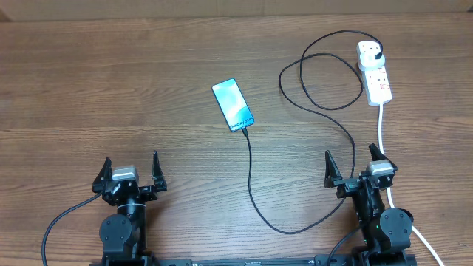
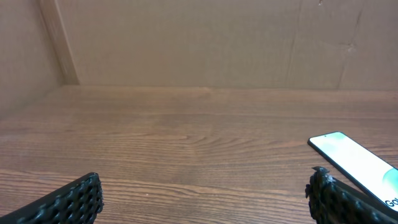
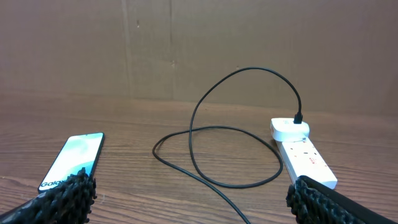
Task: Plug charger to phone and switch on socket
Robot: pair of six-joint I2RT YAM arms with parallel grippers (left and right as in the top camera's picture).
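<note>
Fingers first: the left fingers (image 1: 156,166) are spread wide with nothing between them, and the right fingers (image 1: 329,166) are the same, fully released and holding nothing. Both pairs hang by the near edge of the table (image 1: 111,74), left ones toward the near left corner, right ones toward the near right corner, well apart from each other.

From my seat the phone (image 1: 232,105) lies flat, screen up and lit cyan, roughly mid-table and a bit closer to the far edge, turned at a slant. On the left wrist cam it shows up at the right side of the view (image 2: 360,165), just past the left fingers (image 2: 342,202). On the right wrist cam it sits off to the left (image 3: 71,160), its near end hidden behind the right fingers (image 3: 62,199).

As for the charger (image 1: 250,166), its tip meets the phone's near short edge. I can't tell if it's seated all the way. From there the cable runs toward the near edge, swings right, then loops back up to the socket (image 1: 375,74) by the far right corner. Its black plug (image 1: 379,55) stands in the far end of the socket, also visible on the right wrist cam (image 3: 298,118). The socket's white cord (image 1: 381,122) trails toward the near edge beside the right fingers. Can't make out the switch position.
</note>
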